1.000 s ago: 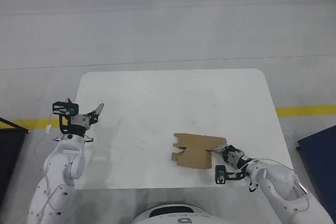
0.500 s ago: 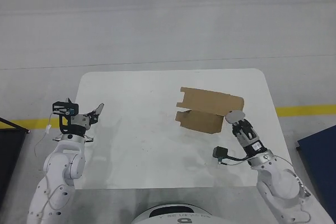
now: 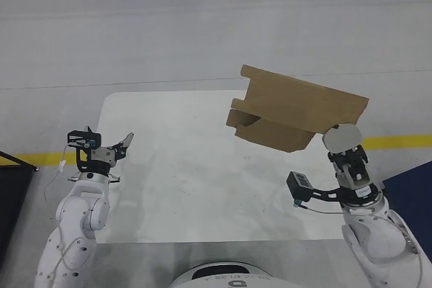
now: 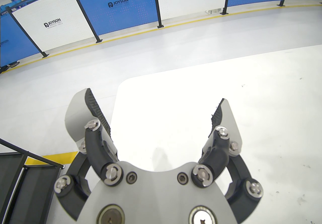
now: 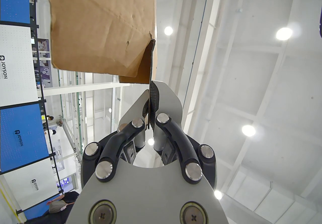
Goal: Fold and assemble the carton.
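Carton (image 3: 295, 111), partly folded, hangs high over the far right part of the white surface (image 3: 180, 187), its corner pinched in my right hand (image 3: 343, 138). My left hand (image 4: 154, 106) hovers spread at the surface's left edge.

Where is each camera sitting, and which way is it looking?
Top view: above the arms, looking down at the table; both arms show.
Left wrist view: on the left wrist, looking across the table toward fence panels; the open left pincer shows.
Right wrist view: on the right wrist, facing the ceiling; the right pincer shows, shut on the carton.
Shared: top and right wrist views both show the carton.
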Controlling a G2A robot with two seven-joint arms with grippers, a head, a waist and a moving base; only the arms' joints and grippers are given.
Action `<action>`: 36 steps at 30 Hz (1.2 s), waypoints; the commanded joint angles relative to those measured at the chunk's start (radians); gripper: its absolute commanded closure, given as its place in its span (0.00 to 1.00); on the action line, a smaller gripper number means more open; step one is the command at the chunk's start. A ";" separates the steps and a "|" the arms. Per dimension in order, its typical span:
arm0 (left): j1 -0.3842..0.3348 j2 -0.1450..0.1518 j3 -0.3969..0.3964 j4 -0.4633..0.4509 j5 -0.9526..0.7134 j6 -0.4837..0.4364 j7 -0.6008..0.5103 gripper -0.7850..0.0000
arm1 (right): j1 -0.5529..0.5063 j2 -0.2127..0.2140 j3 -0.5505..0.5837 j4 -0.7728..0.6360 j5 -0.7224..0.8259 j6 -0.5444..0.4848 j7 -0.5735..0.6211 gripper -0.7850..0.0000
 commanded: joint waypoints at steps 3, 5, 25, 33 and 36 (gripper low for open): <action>0.000 0.000 0.000 0.000 0.000 0.000 0.000 0.00 | 0.000 0.000 0.001 0.000 0.000 -0.001 0.000 1.00; 0.000 0.000 0.000 0.000 0.000 0.000 0.000 0.00 | 0.000 0.000 0.001 0.000 0.000 -0.001 0.000 1.00; 0.000 0.000 0.000 0.000 0.000 0.000 0.000 0.00 | 0.293 -0.017 -0.313 0.177 1.153 -0.670 -0.454 1.00; 0.000 0.000 0.000 0.000 0.000 0.000 0.000 0.00 | 0.376 -0.033 -0.383 0.234 1.622 -1.020 -0.517 1.00; 0.000 0.000 0.000 0.000 0.000 0.000 0.000 0.00 | 0.395 -0.038 -0.411 0.227 1.716 -1.119 -0.528 1.00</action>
